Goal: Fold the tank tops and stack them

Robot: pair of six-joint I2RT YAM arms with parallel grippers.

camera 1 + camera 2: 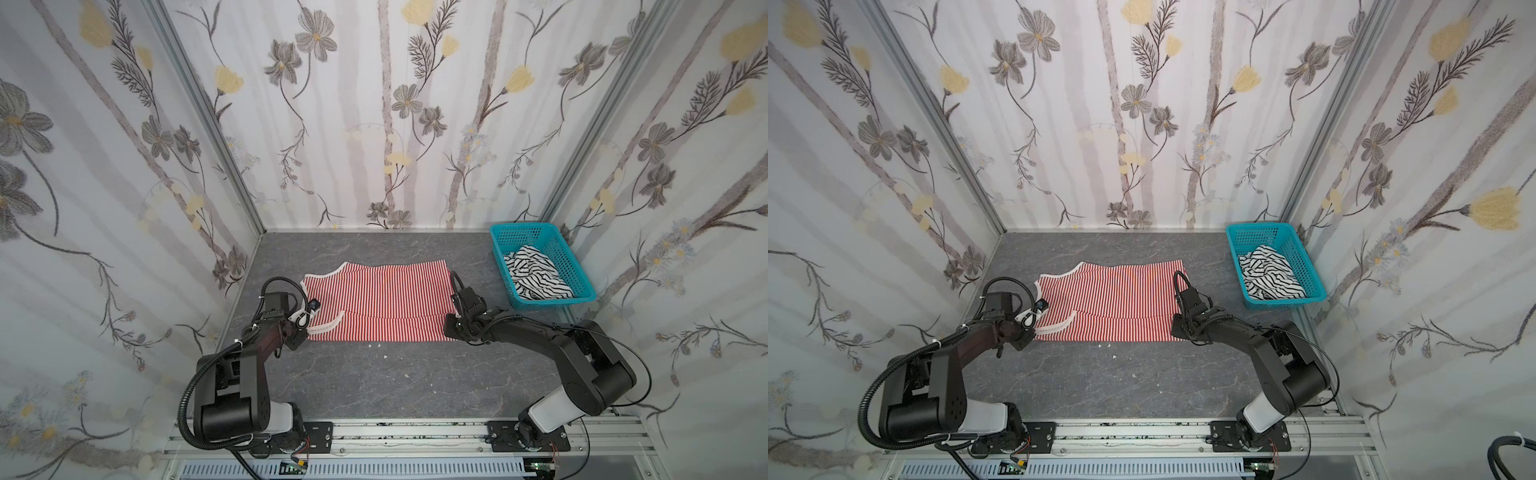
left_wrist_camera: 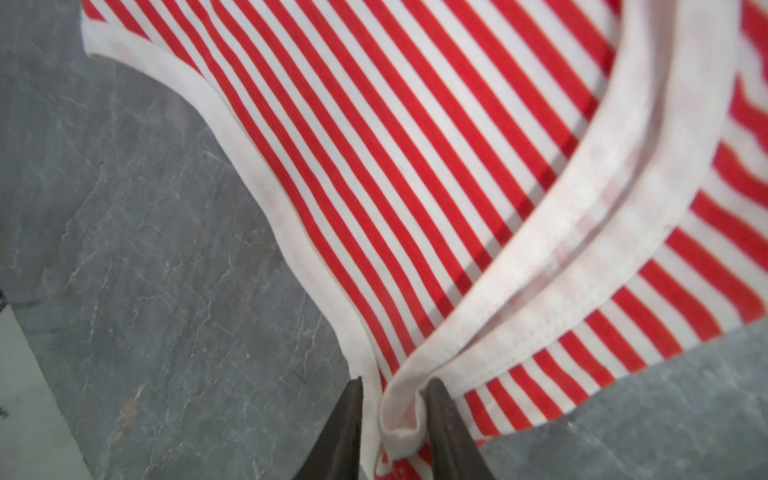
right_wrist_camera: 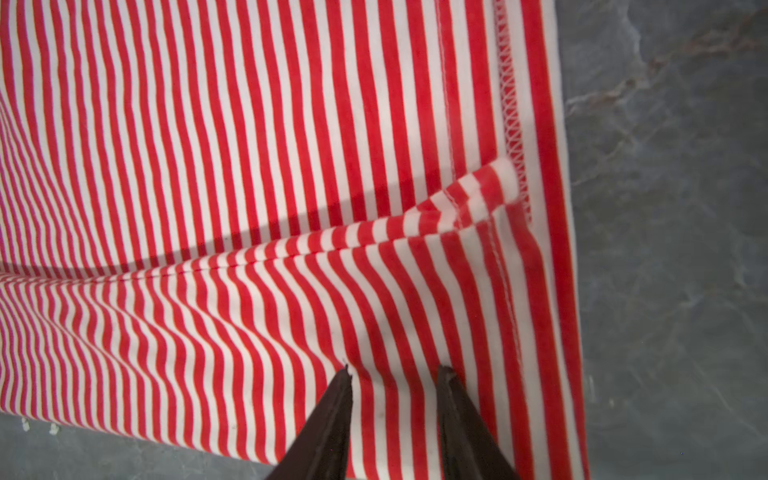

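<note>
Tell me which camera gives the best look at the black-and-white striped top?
A top view: the black-and-white top lies crumpled in the teal basket at the table's far right, seen whole from above. Both top views show it almost alike. Neither wrist camera shows it; they see only the red-and-white top on the table.
</note>
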